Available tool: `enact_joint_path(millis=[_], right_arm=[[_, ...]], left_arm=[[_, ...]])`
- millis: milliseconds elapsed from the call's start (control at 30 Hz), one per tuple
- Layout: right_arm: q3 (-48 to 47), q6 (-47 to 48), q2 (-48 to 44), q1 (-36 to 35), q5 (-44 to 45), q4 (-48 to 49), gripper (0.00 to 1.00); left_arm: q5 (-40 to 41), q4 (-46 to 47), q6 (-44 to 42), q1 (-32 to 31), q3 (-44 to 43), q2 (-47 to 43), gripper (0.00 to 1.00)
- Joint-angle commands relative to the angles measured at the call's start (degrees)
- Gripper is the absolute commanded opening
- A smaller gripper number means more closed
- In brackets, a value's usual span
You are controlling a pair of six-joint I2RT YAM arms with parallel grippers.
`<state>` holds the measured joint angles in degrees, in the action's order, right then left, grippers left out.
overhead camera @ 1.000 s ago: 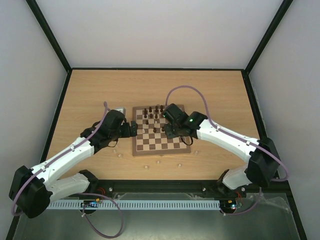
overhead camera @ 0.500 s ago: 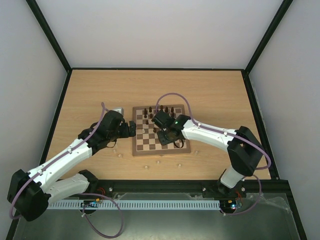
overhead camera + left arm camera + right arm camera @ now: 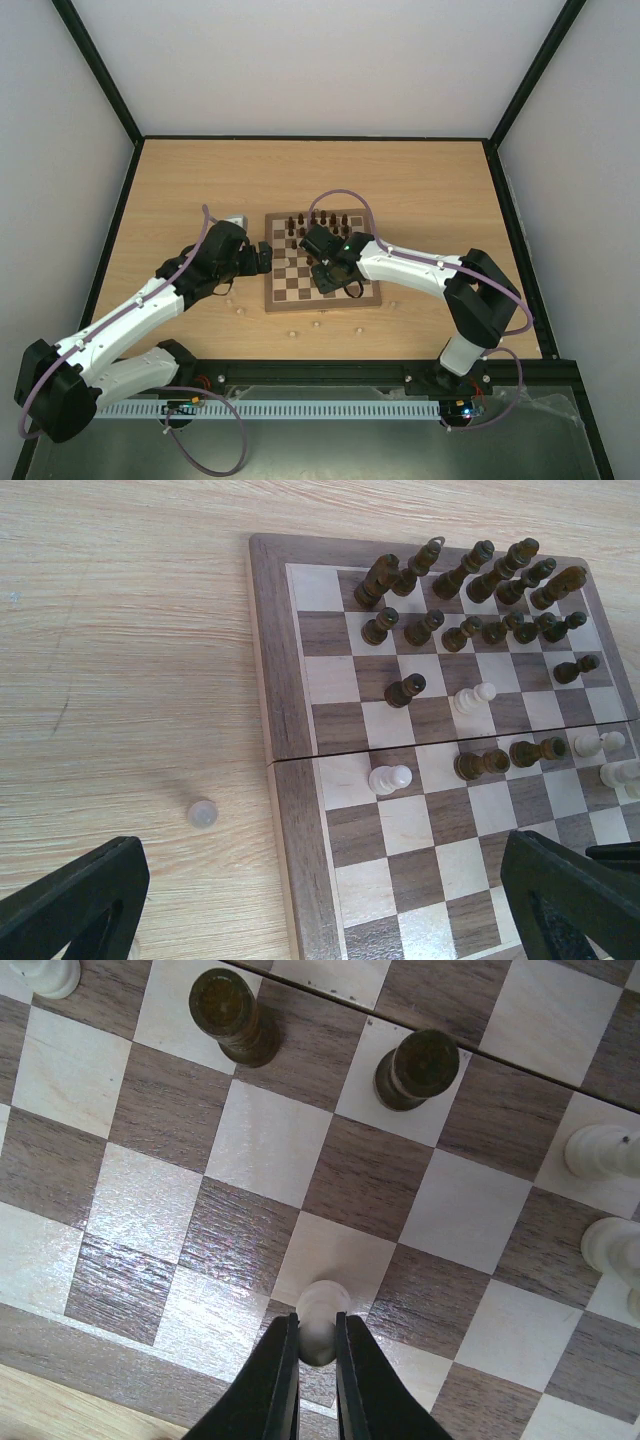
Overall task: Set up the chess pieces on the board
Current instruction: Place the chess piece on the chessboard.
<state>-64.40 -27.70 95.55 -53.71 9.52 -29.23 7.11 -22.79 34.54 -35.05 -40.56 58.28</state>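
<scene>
Now a cream pawn [image 3: 322,1308] is pinched between the two black fingers of the right gripper [image 3: 318,1340], over the squares close to the border of the board [image 3: 322,304], with two dark pawns [image 3: 232,1015] standing further in. Dark pieces [image 3: 470,580] crowd the far two rows. The left gripper [image 3: 320,910] hangs at the board's left edge, fingers spread wide, and one loose cream piece [image 3: 202,813] lies on the tabletop [image 3: 120,630] just beside the board.
</scene>
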Motion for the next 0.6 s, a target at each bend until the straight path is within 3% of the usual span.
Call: enact_joint_path(millis=[0, 567], right_arm=[[0.6, -0.6, 1.0, -0.5, 0.8, -0.7, 0.08], [1.0, -0.3, -2.0, -0.4, 1.2, -1.3, 0.21]], left_arm=[[0.4, -0.8, 0.1, 0.3, -0.4, -0.8, 1.00], [0.5, -1.1, 0.6, 0.3, -0.6, -0.9, 0.99]])
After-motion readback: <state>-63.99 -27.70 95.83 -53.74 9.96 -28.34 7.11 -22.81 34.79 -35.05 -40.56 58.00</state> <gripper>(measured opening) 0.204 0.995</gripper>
